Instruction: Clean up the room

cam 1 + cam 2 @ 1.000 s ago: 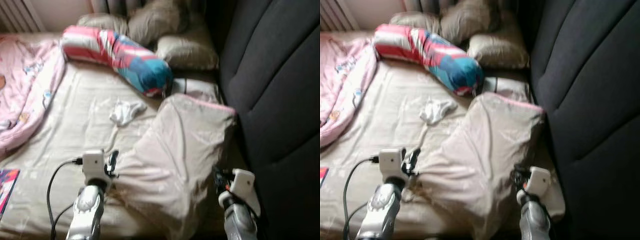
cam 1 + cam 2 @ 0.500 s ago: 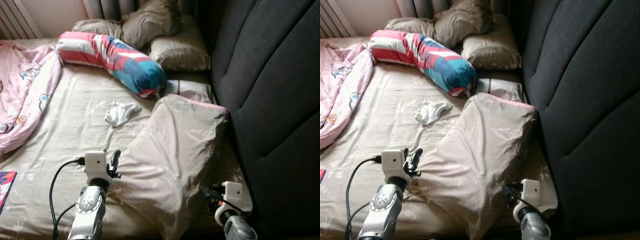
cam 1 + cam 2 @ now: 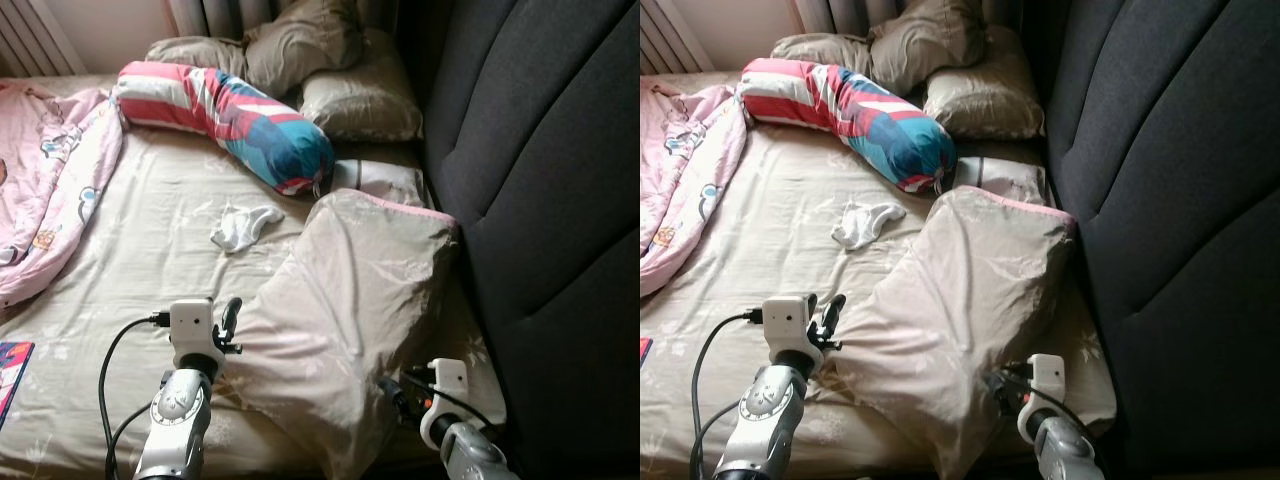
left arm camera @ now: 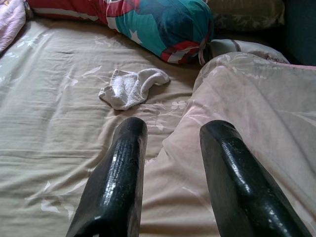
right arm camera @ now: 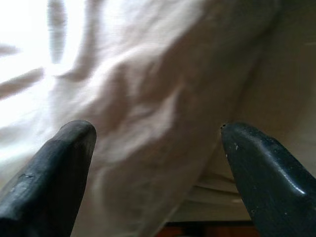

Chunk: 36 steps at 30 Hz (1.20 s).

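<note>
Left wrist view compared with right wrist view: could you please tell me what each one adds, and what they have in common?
Left wrist view: a white sock lying on the beige sheet, with the red-and-teal bolster beyond it. Right wrist view: a close, partly overexposed fold of fabric above a darker gap. Shared: the large beige pillow, seen between open fingers, by the left gripper and the right gripper.

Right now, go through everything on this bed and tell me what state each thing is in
Beige pillow: lying flat between both grippers.
Left gripper: open, at the pillow's edge.
Right gripper: open, facing the pillow.
White sock: crumpled on the sheet.
Striped bolster: lying across the bed.
Pink blanket: bunched up.
</note>
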{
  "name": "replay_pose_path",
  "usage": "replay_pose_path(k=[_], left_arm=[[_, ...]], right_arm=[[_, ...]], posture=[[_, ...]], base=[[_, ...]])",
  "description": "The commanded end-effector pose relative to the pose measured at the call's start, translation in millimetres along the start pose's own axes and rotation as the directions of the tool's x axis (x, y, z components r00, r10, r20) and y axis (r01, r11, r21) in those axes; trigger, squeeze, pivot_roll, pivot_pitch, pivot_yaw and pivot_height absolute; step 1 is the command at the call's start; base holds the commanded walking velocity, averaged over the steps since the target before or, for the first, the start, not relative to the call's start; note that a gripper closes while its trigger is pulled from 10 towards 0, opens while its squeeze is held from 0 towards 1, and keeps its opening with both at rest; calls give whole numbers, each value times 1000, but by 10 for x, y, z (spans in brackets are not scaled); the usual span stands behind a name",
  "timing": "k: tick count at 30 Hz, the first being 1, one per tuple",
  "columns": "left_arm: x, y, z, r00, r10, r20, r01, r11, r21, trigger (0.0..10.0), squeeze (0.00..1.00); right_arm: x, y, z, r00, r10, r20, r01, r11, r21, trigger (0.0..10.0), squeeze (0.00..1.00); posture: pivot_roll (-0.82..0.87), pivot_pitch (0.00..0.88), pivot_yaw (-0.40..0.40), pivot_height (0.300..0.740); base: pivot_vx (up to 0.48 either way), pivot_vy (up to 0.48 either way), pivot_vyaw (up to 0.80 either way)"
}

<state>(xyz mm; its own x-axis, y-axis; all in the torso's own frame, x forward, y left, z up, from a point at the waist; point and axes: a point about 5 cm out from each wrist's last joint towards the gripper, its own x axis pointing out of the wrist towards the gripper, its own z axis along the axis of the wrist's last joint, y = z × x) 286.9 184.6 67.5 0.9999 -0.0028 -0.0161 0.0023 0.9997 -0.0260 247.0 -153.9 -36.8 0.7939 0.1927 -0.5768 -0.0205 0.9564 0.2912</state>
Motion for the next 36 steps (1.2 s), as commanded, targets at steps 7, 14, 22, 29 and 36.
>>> replay_pose_path(k=[7,14,22,29,36], left_arm=[[40,-14,50,1000,-14,1,14,1000,-5,10000,0],[108,-1,246,998,-40,56,40,999,10,10000,0],[31,12,384,993,-78,86,73,996,58,10000,0],[-66,18,517,989,-96,112,87,993,84,10000,0],[-154,3,724,981,-139,135,120,983,141,10000,0]], right_arm=[[89,15,116,999,-50,8,49,991,128,10000,0],[166,103,223,998,-71,1,70,992,108,10000,0],[164,122,152,996,-90,-6,90,985,148,10000,0],[151,173,58,998,-62,-10,63,984,164,10000,0],[151,255,-33,998,-39,-40,44,988,150,10000,0]], posture=[[-44,199,-6,740],[-4,244,16,740],[35,288,34,740],[69,330,42,740],[105,363,48,740]], base=[[0,0,0],[0,0,0],[0,0,0],[0,0,0],[0,0,0]])
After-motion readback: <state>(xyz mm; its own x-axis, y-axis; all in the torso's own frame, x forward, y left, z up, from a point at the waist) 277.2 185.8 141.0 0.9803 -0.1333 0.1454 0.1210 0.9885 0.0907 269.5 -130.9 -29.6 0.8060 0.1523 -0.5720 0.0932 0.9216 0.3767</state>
